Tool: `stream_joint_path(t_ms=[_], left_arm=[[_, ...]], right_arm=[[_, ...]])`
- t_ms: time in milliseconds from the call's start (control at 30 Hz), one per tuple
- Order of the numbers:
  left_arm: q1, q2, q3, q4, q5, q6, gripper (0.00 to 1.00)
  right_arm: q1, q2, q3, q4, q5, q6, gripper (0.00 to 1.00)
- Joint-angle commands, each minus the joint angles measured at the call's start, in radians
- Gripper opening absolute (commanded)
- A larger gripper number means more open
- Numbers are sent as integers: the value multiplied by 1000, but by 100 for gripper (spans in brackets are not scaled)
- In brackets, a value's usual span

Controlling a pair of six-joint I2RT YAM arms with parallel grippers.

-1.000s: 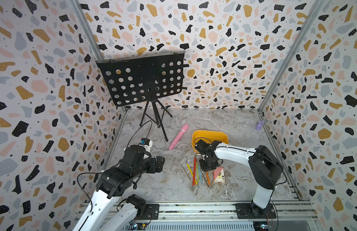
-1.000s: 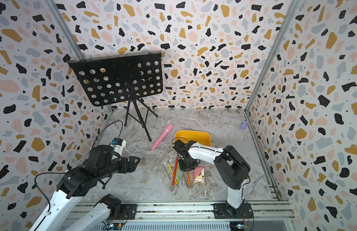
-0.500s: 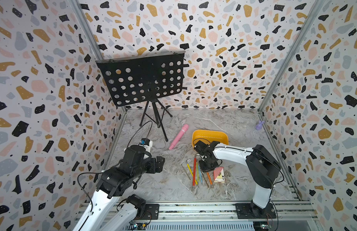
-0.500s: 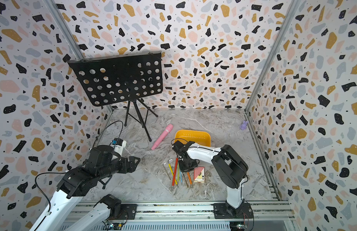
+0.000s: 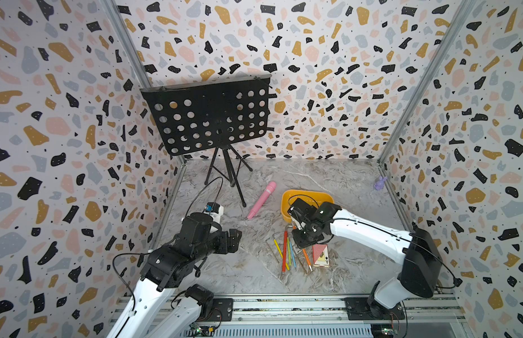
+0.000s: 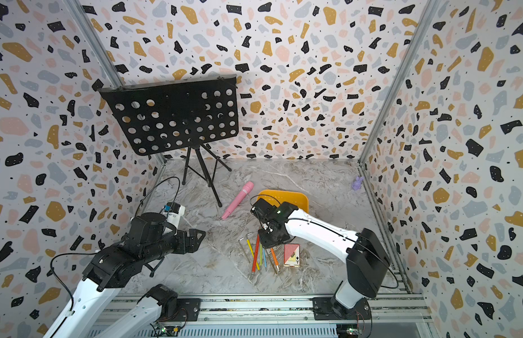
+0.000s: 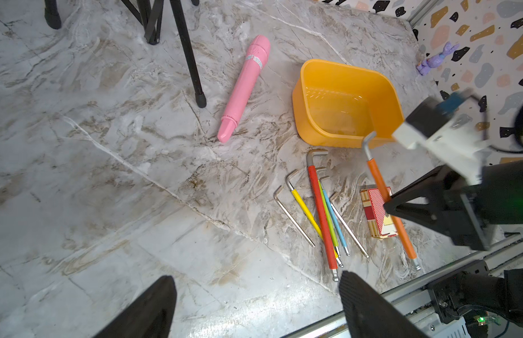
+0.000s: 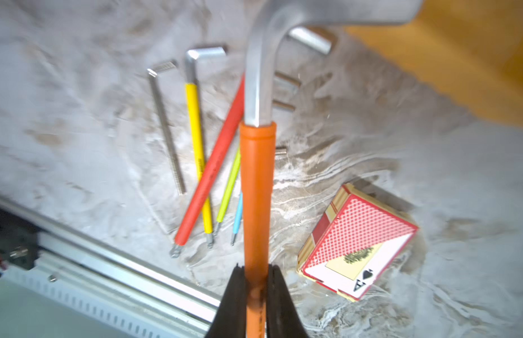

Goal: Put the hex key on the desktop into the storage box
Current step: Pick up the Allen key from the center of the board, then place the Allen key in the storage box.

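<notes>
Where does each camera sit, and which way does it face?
Top views: side-by-side pair, high at the front, looking down on the desktop; both arms, left gripper and right gripper show.
Left wrist: on the left arm, facing box and loose keys; its open fingertips show, plus the right gripper.
Right wrist: on the right arm, looking along the orange key it grips; its fingertips show.
Shared: both wrist views see orange key and card box.
</notes>
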Motion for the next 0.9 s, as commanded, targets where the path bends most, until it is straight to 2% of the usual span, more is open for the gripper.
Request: stream_joint_path(t_ms=[0,100,233,367,467,567,867], left_arm=[[-3,-15,-26,69,75,31,90],[-2,-27,-39,99,140,48,88],[-2,-86,-62,136,205,80,87],[-8,-185,-98,195,282,109,84],[-11,-212,-99,205,304,115,83],[-11,-252,-104,209,288,107,83],[-12,-359,-103,188,334,66,84]], right_arm=[[-14,-51,131,-123,93,-165,0],[-74,-12,226,-162,146,-331,0],[-169,34,289,-138,99,-530,0],[-219,30,262,-42,11,-732,0],[-245,33,225,15,1,-853,0],[-263,77,229,27,49,-947,0],[-306,288,319,22,157,-1077,0]])
